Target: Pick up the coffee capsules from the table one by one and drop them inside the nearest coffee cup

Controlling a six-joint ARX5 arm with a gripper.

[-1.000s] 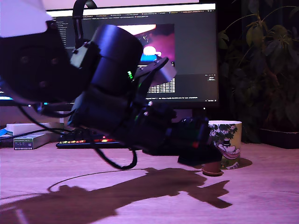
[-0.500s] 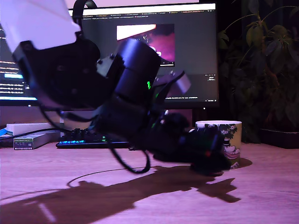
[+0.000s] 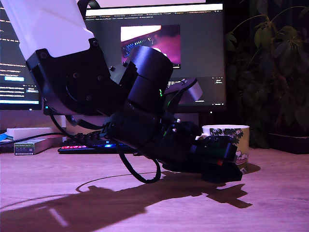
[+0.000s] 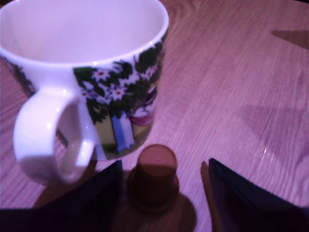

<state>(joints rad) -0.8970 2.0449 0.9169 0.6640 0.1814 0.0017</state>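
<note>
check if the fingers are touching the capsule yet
Apart. The wrist view shows bare table on both sides of the capsule, between it and each of the fingers.

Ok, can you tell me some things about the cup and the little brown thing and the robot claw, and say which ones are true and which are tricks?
1. The coffee capsule stands on the table beside the coffee cup. True.
2. The capsule is already inside the cup. False: it stands on the wood outside the cup, and what shows of the cup's inside looks empty.
3. The gripper is open, with a finger on each side of the capsule. True.
4. The cup is plain white with no picture. False: it has a tree with white flowers printed on it.
5. The cup has tipped over. False: it stands upright, as the exterior view shows.
</note>
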